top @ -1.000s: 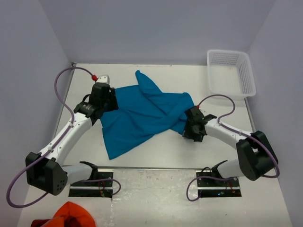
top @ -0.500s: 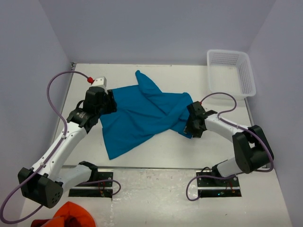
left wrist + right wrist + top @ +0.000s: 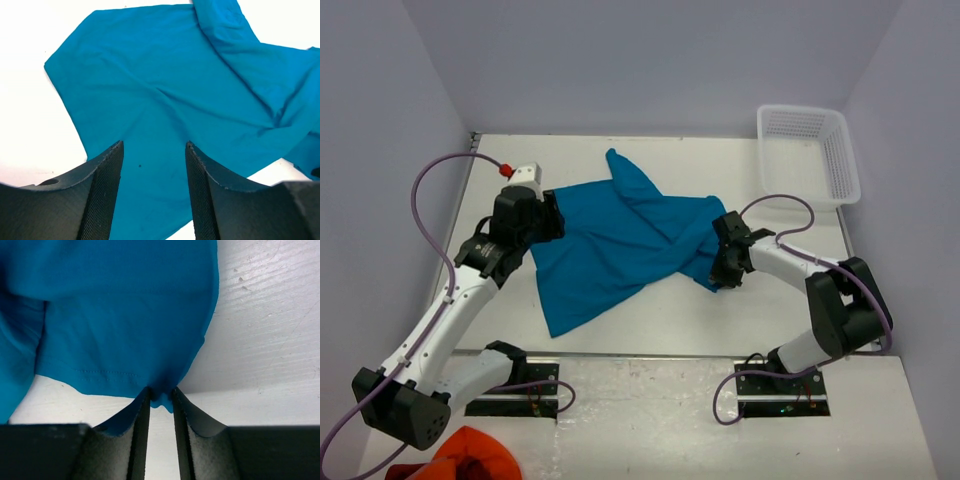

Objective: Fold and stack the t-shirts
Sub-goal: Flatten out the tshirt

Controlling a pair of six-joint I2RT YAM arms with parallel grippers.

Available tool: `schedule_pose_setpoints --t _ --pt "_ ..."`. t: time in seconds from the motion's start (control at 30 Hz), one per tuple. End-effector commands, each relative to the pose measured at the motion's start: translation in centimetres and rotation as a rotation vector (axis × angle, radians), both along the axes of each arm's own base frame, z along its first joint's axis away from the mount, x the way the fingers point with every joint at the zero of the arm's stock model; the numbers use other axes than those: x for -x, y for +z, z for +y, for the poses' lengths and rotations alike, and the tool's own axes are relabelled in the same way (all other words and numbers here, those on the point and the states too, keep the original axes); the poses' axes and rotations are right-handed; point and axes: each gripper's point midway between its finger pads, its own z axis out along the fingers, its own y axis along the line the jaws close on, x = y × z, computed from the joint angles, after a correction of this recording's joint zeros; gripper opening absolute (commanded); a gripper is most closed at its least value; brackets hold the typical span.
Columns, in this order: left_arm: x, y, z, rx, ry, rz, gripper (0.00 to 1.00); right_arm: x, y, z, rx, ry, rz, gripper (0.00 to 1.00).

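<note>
A teal-blue t-shirt (image 3: 620, 240) lies crumpled and partly spread across the middle of the table, one sleeve pointing to the back. My left gripper (image 3: 546, 214) hovers over its left edge, open; in the left wrist view the cloth (image 3: 165, 85) shows between the two spread fingers (image 3: 106, 190), nothing held. My right gripper (image 3: 720, 268) is at the shirt's right edge. In the right wrist view its narrow jaws (image 3: 161, 391) pinch a small fold of the hem corner (image 3: 162, 382) against the white table.
A white plastic basket (image 3: 808, 150) stands at the back right corner. An orange-red bunched cloth (image 3: 470, 455) lies off the table's near left, below the left arm's base. Grey walls close in the left, back and right sides.
The right jaws have narrowed onto the shirt's hem corner, and that gripper has slid slightly to the back. The left arm has drawn a little left and to the front over the shirt's edge.
</note>
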Motion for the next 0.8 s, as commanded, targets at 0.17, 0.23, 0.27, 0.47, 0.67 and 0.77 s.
schedule_pose_setpoints --t 0.17,0.23,0.27,0.47,0.67,0.77 --pt "-0.1 -1.9 -0.3 -0.038 -0.034 0.05 0.54 -0.2 0.4 -0.3 -0.003 -0.045 -0.033 0.15" --pt "-0.1 -2.7 -0.1 -0.047 -0.026 0.063 0.54 -0.2 0.4 -0.3 -0.008 -0.046 -0.053 0.04" --pt "-0.1 -3.2 -0.1 -0.054 -0.023 0.077 0.55 -0.3 0.4 -0.4 -0.004 -0.045 -0.058 0.02" --pt "0.7 -6.3 -0.6 -0.035 -0.025 0.174 0.54 -0.9 1.3 -0.5 -0.001 -0.022 -0.112 0.0" --pt "2.8 -8.4 -0.9 -0.023 -0.015 0.262 0.55 -1.8 2.6 -0.5 0.013 0.026 -0.165 0.0" --pt "3.9 -9.3 -1.1 -0.032 -0.004 0.293 0.55 -2.1 3.1 -0.2 -0.002 0.043 -0.181 0.0"
